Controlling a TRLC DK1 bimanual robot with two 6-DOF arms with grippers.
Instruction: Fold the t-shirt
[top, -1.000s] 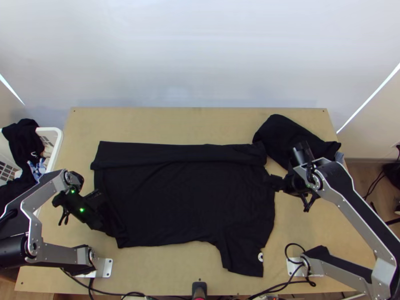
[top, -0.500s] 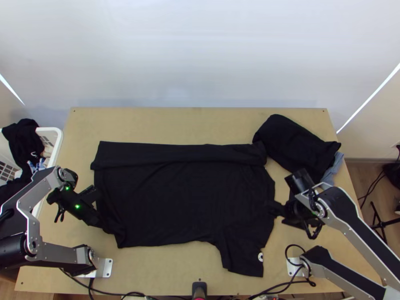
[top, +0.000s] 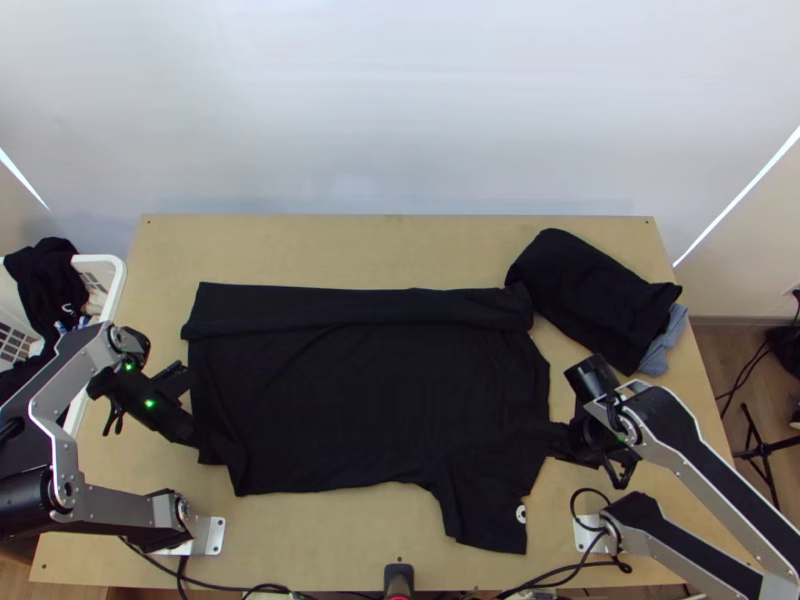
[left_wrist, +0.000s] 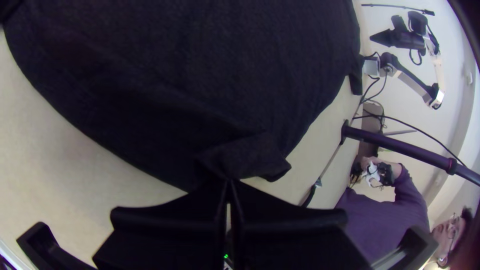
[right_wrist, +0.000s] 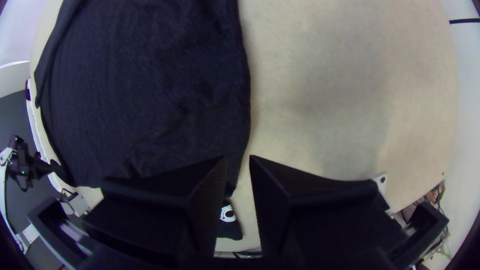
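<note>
With the t-shirt (top: 370, 400) spread on the table (top: 400, 245) and its far side turned over in 1 long strip, I judge that fold 2, the near side, is being set up. My left gripper (left_wrist: 228, 181) pinches a bunched bit at the hem's near corner. My right gripper (right_wrist: 237, 158) has its 2 fingers narrowly apart over the edge by the sleeve (top: 490, 505); next, it should grip there. The right wrist view gives me that gap, unreadable from the top view.
</note>
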